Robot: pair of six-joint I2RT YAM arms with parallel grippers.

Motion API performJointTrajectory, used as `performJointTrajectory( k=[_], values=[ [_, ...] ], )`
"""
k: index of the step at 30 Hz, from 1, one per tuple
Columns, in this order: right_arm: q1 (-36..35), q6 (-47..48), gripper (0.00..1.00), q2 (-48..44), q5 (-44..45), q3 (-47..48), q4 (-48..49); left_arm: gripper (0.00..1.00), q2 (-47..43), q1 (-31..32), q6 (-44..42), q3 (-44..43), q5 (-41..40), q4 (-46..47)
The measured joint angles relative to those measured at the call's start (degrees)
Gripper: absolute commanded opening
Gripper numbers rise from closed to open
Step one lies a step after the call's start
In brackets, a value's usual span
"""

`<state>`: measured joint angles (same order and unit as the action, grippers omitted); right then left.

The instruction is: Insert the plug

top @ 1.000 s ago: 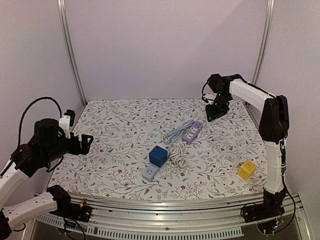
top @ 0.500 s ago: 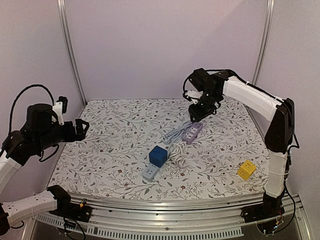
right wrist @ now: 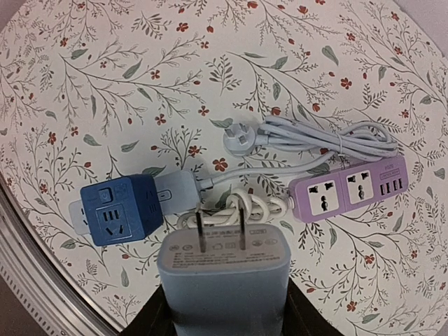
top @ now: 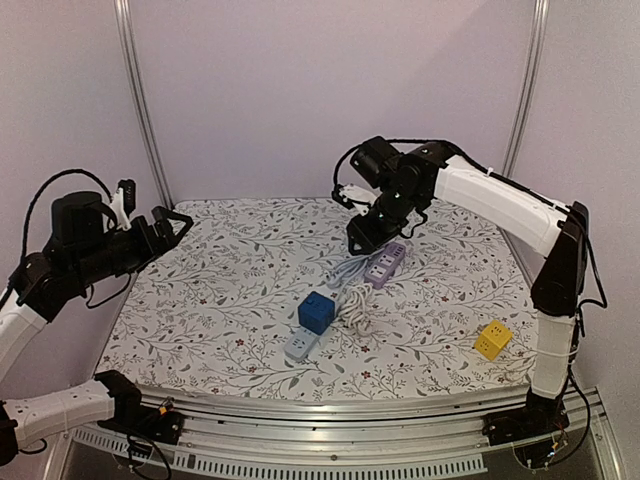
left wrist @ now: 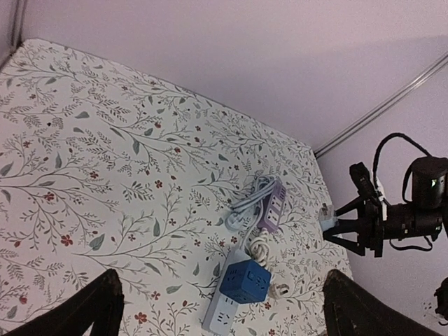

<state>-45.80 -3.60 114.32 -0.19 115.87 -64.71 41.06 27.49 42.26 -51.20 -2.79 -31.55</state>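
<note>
Right, working outward from the arm bases: nearest me on the floral table cover [top: 200, 310] lies a pale blue power strip [top: 300, 345], and a dark blue cube socket [top: 317, 311] sits on its middle. Well off to the right, a yellow cube socket [top: 492, 340] stands alone. Just beyond the blue cube I see a knotted white cord [top: 352, 305], and past that a purple power strip [top: 385, 264] with its grey cable [right wrist: 329, 136] bundled alongside and a round white plug [right wrist: 238, 140] lying flat on the cloth. My right gripper [top: 362, 238] hangs in the air over the white cord, fingers clamped on the blue-grey plug [right wrist: 224, 273]. From the wrist camera its two metal prongs [right wrist: 200, 238] stick out from the gripper toward the sockets below, clear of all of them. Over at the left edge, my left gripper [top: 172, 222] floats above the table, its fingers [left wrist: 98, 308] spread wide with nothing between them.
</note>
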Motion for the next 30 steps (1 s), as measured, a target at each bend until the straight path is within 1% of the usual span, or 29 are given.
performJointTrajectory(
  k=[2, 4, 6, 10, 13, 17, 19, 23, 30],
  values=[
    [-0.7, 0.1, 0.04, -0.6, -1.2, 0.0, 0.4, 0.95, 2.4, -0.5, 1.0, -1.6, 3.5, 0.0],
    [-1.3, 0.3, 0.04, -1.4, -2.3, 0.0, 0.9, 0.91, 7.1, -1.0, 1.5, -4.8, 8.8, 0.0],
    [-2.1, 0.9, 0.04, -2.5, -3.5, 0.0, 1.4, 0.9, 12.2, -1.4, 1.5, -8.1, 14.9, 0.7],
    [-3.8, 1.6, 0.04, -4.0, -5.2, 0.6, 1.9, 0.88, 20.6, -1.5, 1.5, -12.0, 26.6, 1.5],
    [-5.3, 2.2, 0.04, -4.6, -6.2, 1.4, 2.6, 0.79, 24.6, -1.6, 1.8, -13.8, 34.0, 2.3],
    [-7.3, 2.5, 0.04, -5.1, -6.6, 2.2, 3.1, 0.75, 29.3, -1.5, 2.3, -16.2, 41.7, 3.5],
    [-8.3, 2.5, 0.04, -5.1, -6.7, 2.7, 3.2, 0.75, 31.5, -1.3, 2.4, -17.2, 44.5, 3.8],
    [-10.1, 2.6, 0.04, -5.1, -6.8, 4.0, 3.3, 0.74, 35.1, -0.2, 2.4, -18.4, 47.6, 4.0],
    [-12.5, 3.8, 0.04, -4.5, -6.2, 8.1, 3.4, 0.72, 39.1, 1.0, 2.4, -20.0, 50.3, 3.9]
  ],
)
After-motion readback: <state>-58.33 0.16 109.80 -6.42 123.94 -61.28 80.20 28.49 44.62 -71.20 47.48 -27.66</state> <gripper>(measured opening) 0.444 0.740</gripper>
